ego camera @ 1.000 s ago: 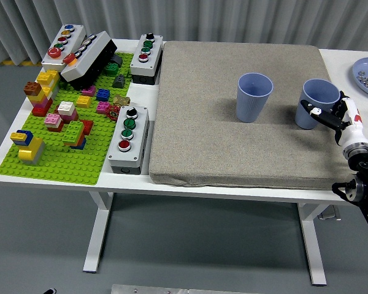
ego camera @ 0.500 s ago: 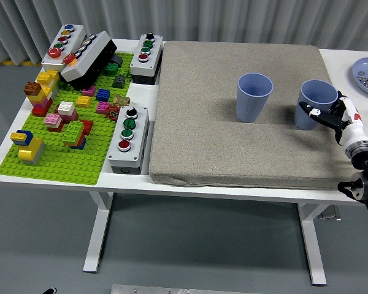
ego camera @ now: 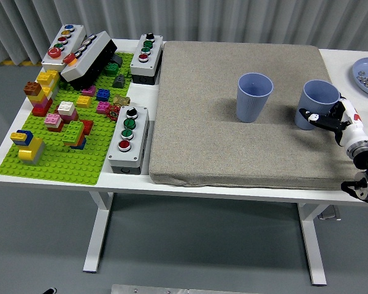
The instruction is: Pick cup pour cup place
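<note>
Grey mat (ego camera: 233, 147), 2 blue cups, right hand (ego camera: 331, 117) fingers loosely spread beside right cup (ego camera: 317, 104), holding nothing

This looks like a robot test lab. A white table (ego camera: 6, 168) stands on a grey floor by grey curtains. On it are button boxes (ego camera: 128, 139), a green plate of toy bricks (ego camera: 70, 131) and a grey mat (ego camera: 233, 141).

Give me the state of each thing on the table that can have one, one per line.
Left cup: upright on the mat, untouched.
Right cup: upright on the mat, robot hand beside it.
Right robot hand: fingers at the right cup's lower side, grip unclear.
Black button box: tilted, leaning on the brick plate.
</note>
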`<state>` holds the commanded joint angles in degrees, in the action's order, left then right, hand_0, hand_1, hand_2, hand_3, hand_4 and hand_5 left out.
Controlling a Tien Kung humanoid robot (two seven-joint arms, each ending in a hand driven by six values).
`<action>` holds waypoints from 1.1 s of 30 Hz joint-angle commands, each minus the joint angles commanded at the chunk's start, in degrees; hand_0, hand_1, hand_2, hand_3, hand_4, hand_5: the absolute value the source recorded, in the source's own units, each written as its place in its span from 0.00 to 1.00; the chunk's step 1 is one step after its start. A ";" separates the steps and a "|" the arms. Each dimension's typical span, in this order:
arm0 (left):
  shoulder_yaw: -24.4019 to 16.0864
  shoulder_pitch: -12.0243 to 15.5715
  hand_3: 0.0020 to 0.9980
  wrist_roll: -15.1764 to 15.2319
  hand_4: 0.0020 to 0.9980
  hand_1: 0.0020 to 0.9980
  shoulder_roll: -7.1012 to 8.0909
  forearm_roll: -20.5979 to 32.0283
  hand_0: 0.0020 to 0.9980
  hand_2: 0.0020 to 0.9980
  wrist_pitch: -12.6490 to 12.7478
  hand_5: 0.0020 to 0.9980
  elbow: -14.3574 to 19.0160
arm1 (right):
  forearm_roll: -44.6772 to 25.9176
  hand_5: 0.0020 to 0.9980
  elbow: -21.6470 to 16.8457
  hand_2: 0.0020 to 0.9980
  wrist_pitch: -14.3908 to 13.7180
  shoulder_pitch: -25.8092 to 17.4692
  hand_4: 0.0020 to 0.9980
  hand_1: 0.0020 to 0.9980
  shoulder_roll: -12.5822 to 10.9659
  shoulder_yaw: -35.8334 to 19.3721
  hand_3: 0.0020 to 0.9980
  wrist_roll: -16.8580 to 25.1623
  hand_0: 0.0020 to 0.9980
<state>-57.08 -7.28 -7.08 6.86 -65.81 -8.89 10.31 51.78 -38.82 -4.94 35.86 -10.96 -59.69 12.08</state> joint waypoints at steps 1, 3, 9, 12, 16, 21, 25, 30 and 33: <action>0.00 0.01 0.72 0.00 0.53 0.76 0.00 0.00 0.82 0.82 0.00 1.00 0.00 | 0.01 0.26 -0.01 1.00 0.08 0.00 0.83 0.93 -0.01 -0.03 0.99 -0.06 0.96; 0.01 0.03 0.72 0.00 0.53 0.76 0.00 0.03 0.82 0.82 -0.01 1.00 0.00 | 0.08 0.26 -0.01 1.00 0.18 -0.02 0.83 0.93 -0.02 -0.08 0.99 -0.17 0.96; 0.13 0.07 0.72 0.03 0.53 0.76 0.02 0.12 0.82 0.82 -0.04 1.00 0.00 | 1.30 0.27 -0.48 1.00 0.51 -0.20 0.82 0.94 -0.28 -0.46 1.00 -1.16 0.97; 0.21 0.16 0.72 0.04 0.53 0.76 0.04 0.23 0.82 0.82 -0.05 1.00 0.00 | 2.05 0.28 -0.73 1.00 0.94 -0.31 0.83 0.94 -0.41 -0.60 1.00 -1.82 0.97; 0.28 0.30 0.72 0.03 0.53 0.76 0.06 0.29 0.82 0.82 -0.07 1.00 0.00 | 2.57 0.28 -1.02 1.00 1.40 -0.55 0.83 0.94 -0.55 -0.87 1.00 -2.49 0.97; 0.19 0.60 0.72 0.03 0.52 0.76 0.06 0.30 0.82 0.82 -0.06 1.00 0.00 | 3.08 0.28 -1.44 1.00 2.09 -0.91 0.84 0.95 -0.91 -1.21 1.00 -3.35 0.97; -0.02 0.72 0.72 0.01 0.52 0.76 0.03 0.30 0.82 0.82 -0.04 1.00 0.00 | 3.75 0.27 -1.86 1.00 2.50 -1.18 0.83 0.95 -1.42 -1.55 1.00 -3.98 0.98; -0.34 0.74 0.72 0.01 0.52 0.76 0.02 0.17 0.82 0.82 -0.04 0.99 0.00 | 5.04 0.28 -3.52 1.00 3.50 -2.02 0.83 0.95 -3.20 -1.96 1.00 -5.49 0.98; -0.65 0.71 0.72 0.02 0.52 0.76 0.02 0.12 0.82 0.82 -0.03 0.99 0.00 | 5.59 0.28 -6.19 1.00 4.35 -3.53 0.83 0.95 -5.13 -2.34 1.00 -6.57 0.98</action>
<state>-57.73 -6.57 -7.06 6.87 -65.69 -8.92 10.31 57.37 -45.00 -0.59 32.33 -16.09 -62.04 5.51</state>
